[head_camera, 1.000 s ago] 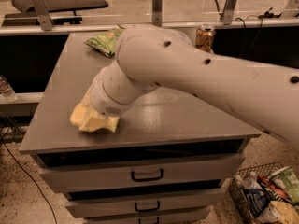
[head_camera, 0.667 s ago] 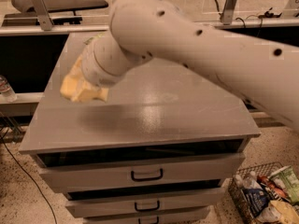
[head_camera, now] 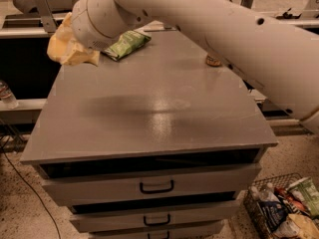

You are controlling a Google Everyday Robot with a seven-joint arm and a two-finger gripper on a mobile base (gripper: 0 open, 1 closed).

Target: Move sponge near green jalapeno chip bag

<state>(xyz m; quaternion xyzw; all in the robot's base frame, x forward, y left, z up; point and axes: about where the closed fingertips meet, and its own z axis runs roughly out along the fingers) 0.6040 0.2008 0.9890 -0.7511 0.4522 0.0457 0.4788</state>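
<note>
At the upper left of the frame, the gripper [head_camera: 66,38] is clamping the sponge [head_camera: 75,56] at the end of the thick white arm [head_camera: 224,29]. The arm is reaching in from the right edge and crossing the upper part of the frame. The sponge is showing as a pale yellow foam mass below and left of the wrist housing, and it is hanging over the far left corner of the grey cabinet top [head_camera: 149,113]. Part of the foam is showing past the cabinet's left edge. It is being held above the surface.

The green jalapeno chip bag [head_camera: 128,43] is lying flat on the far part of the cabinet top, just beside the sponge on its right. Contact between the two cannot be confirmed.

A gold drink can [head_camera: 213,60] is standing at the far right of the top, mostly hidden behind the arm. Drawer fronts with a dark handle [head_camera: 156,186] are filling the lower centre. A wire basket [head_camera: 259,218] of snack packets is sitting on the floor at the lower right. A clear bottle [head_camera: 6,94] is standing at the left edge.
</note>
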